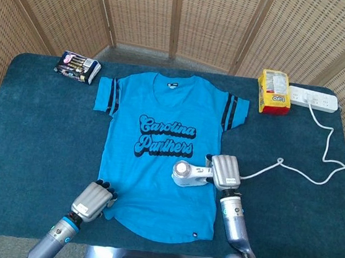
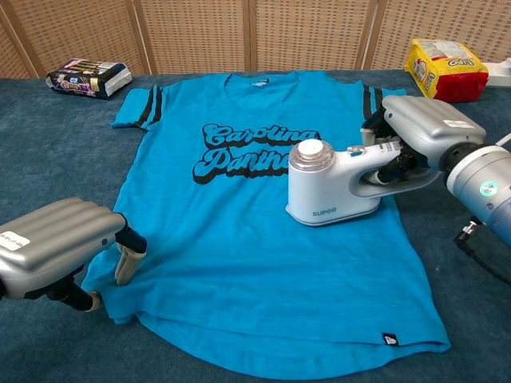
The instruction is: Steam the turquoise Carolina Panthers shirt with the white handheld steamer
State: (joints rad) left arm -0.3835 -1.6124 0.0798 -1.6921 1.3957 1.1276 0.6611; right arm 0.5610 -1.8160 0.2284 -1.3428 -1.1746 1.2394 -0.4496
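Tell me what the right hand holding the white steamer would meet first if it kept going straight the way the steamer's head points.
The right hand points the white handheld steamer toward the robot's left, across the turquoise Carolina Panthers shirt. That line crosses shirt fabric, then meets the left robot hand at the shirt's edge, though depth is uncertain.
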